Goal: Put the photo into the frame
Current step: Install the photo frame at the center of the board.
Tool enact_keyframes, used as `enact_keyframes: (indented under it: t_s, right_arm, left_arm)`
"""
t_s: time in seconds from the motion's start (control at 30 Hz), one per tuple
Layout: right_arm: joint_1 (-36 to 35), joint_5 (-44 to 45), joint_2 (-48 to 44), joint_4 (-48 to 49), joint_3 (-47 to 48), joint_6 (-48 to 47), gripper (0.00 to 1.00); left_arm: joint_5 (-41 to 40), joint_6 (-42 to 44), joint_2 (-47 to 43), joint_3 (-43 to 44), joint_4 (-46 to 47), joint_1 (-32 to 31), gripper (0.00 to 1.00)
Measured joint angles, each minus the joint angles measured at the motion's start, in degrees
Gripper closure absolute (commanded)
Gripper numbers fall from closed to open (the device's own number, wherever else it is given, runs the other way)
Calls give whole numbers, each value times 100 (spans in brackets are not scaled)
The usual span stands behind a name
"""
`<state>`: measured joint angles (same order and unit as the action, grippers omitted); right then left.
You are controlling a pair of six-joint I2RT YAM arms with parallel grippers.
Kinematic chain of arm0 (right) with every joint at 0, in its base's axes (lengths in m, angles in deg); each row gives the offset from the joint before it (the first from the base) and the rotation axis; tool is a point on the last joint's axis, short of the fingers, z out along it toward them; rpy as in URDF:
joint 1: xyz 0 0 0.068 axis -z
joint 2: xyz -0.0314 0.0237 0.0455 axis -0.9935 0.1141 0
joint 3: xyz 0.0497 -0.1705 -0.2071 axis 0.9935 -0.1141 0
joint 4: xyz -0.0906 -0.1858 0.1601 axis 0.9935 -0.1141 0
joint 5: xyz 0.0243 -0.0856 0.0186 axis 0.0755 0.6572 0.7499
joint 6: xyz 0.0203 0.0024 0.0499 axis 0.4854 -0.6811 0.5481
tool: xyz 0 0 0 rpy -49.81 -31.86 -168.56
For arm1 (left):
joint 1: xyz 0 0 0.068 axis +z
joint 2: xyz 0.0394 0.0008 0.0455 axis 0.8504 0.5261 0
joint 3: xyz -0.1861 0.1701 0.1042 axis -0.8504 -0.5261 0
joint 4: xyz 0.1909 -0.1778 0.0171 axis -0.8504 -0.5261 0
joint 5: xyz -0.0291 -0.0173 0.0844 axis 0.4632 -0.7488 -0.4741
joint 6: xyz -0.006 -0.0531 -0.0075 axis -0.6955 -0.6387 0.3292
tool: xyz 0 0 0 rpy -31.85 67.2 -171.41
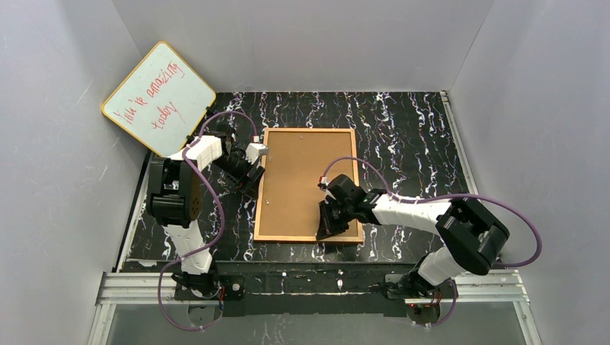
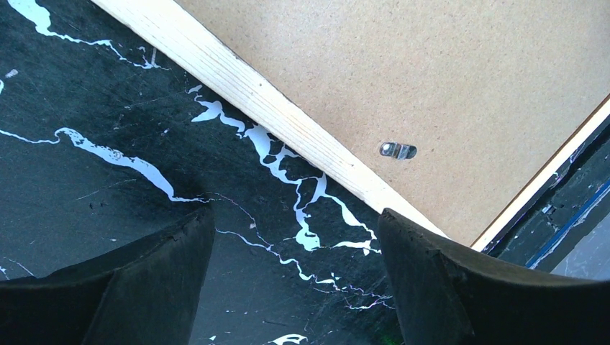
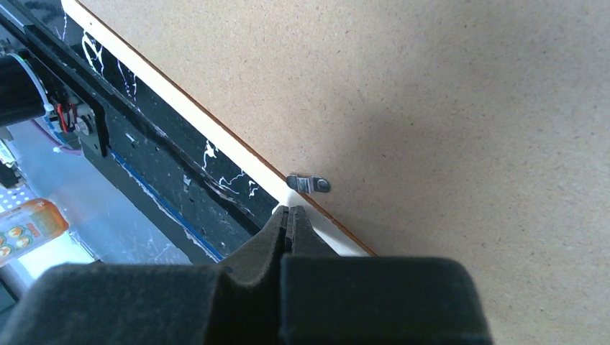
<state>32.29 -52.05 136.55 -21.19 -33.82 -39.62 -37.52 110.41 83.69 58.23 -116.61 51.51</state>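
The frame (image 1: 302,180) lies face down in the middle of the table, its brown fibreboard back (image 2: 431,72) up. The photo is out of view. My left gripper (image 1: 249,178) is open at the frame's left edge; in the left wrist view its fingertips (image 2: 295,215) straddle bare table beside the pale wooden rim, one finger (image 2: 403,244) close to the rim. My right gripper (image 1: 328,226) is shut and empty over the frame's near edge. Its closed tips (image 3: 290,210) sit at the rim just below a small metal tab (image 3: 309,184). Another tab (image 2: 397,149) shows on the back.
A yellow-edged whiteboard (image 1: 158,97) with red writing leans against the left wall at the back. The black marbled table (image 1: 403,136) is walled in grey on three sides. A metal rail (image 1: 309,284) carries both arm bases at the near edge.
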Motion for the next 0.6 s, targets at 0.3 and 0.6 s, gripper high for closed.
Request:
enact_keyframes:
  t_s: [0.3, 0.6]
  right_arm:
    - [-31, 7, 90, 162, 2, 2, 99]
    - [-33, 4, 229, 391, 55, 7, 99]
  left_arm:
    - [83, 74, -63, -116, -24, -9, 19]
    - [98, 140, -63, -116, -44, -9, 19]
